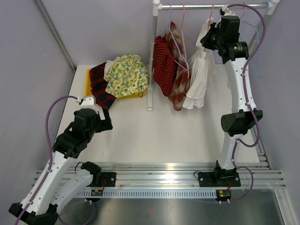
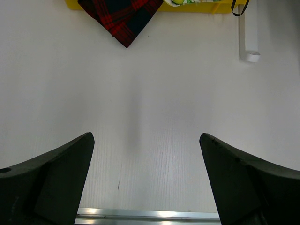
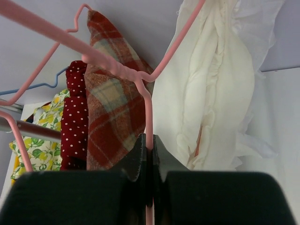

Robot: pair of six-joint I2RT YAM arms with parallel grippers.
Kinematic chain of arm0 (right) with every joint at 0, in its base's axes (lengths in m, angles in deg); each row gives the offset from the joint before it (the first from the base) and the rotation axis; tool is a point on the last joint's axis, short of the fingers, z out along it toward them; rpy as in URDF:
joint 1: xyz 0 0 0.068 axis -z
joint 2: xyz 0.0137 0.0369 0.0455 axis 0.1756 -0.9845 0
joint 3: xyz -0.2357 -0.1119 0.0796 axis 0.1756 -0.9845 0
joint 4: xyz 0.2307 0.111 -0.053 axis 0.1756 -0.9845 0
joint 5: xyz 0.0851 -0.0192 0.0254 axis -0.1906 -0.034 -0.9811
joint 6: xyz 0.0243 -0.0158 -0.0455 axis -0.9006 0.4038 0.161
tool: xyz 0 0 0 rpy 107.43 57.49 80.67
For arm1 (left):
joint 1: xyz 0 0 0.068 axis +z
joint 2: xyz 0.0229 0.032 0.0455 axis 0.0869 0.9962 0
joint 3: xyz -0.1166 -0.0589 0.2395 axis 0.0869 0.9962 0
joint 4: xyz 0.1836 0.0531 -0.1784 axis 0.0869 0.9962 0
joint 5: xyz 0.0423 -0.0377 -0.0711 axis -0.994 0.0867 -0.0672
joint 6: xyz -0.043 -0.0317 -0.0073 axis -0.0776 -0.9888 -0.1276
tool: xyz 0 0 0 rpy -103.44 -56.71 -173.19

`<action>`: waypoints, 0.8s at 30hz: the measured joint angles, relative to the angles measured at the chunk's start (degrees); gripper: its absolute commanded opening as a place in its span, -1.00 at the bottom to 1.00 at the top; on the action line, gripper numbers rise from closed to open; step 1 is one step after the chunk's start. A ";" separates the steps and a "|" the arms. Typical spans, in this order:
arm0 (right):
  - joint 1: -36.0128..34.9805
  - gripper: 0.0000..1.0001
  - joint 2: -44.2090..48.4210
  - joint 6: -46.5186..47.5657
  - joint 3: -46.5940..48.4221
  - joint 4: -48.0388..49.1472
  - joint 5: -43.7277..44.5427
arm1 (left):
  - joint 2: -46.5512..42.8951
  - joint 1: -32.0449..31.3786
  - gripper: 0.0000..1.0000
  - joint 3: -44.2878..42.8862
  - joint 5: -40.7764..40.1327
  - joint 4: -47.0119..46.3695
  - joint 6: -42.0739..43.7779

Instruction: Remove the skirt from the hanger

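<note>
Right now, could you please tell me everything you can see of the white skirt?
The skirt hangs from the rail on a pink hanger, rightmost of three garments, beside the plaid one. Soft cream-white cloth, gathered into folds with ruffled edges. The right gripper is shut on the hanger's wire, not the cloth.

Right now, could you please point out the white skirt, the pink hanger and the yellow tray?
white skirt (image 1: 197, 86): top view, middle of the hanging cloth.
pink hanger (image 3: 148, 117): right wrist view, upright stretch of wire.
yellow tray (image 1: 87, 84): top view, bare left rim.
</note>
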 measured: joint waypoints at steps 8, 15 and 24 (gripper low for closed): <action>0.02 -1.00 2.45 1.73 4.13 -4.13 2.60 | -0.74 0.00 0.98 0.00 -0.11 -0.17 0.09; 0.02 -1.00 20.22 1.73 -13.60 -0.28 3.69 | 3.56 -5.46 0.98 -2.23 4.22 -4.63 0.85; 0.00 -1.00 35.04 -2.25 -37.20 1.92 0.57 | 31.23 -36.04 0.98 -29.90 5.84 -21.05 5.57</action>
